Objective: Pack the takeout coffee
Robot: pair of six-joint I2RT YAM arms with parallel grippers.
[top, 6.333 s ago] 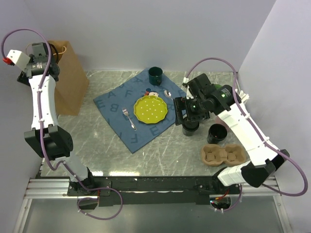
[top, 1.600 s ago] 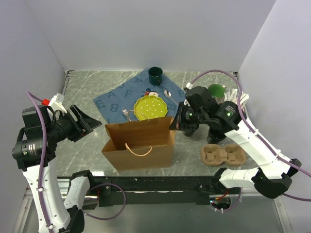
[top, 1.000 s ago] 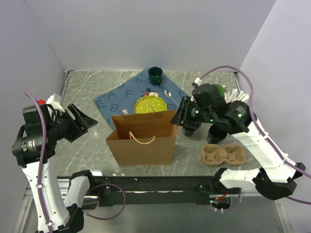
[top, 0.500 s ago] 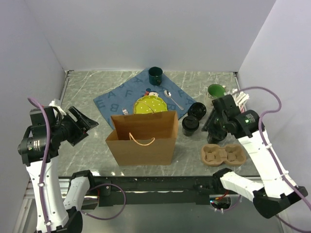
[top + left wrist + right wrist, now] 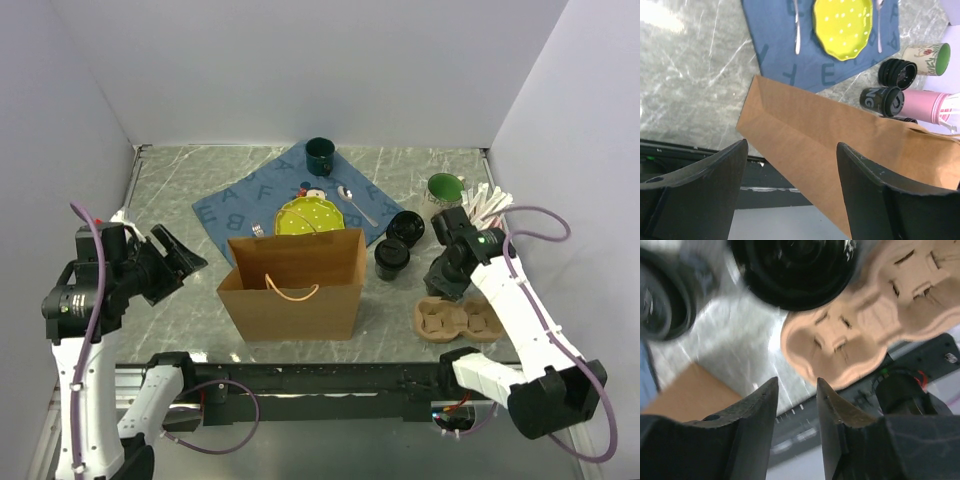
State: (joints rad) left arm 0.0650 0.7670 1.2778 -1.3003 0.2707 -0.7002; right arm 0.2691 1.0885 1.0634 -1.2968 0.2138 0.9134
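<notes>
Half a second on, my right gripper (image 5: 796, 385) has swung back from the cups. Its fingers sit slightly apart and empty over the pulp carrier (image 5: 458, 318), lower right of the overhead view. Two black cups (image 5: 392, 258) stand just right of the paper bag (image 5: 295, 290), with a third cup (image 5: 795, 265) beside the carrier. My left gripper (image 5: 790, 147) is spread wide, holding nothing, at the frame's left.
</notes>
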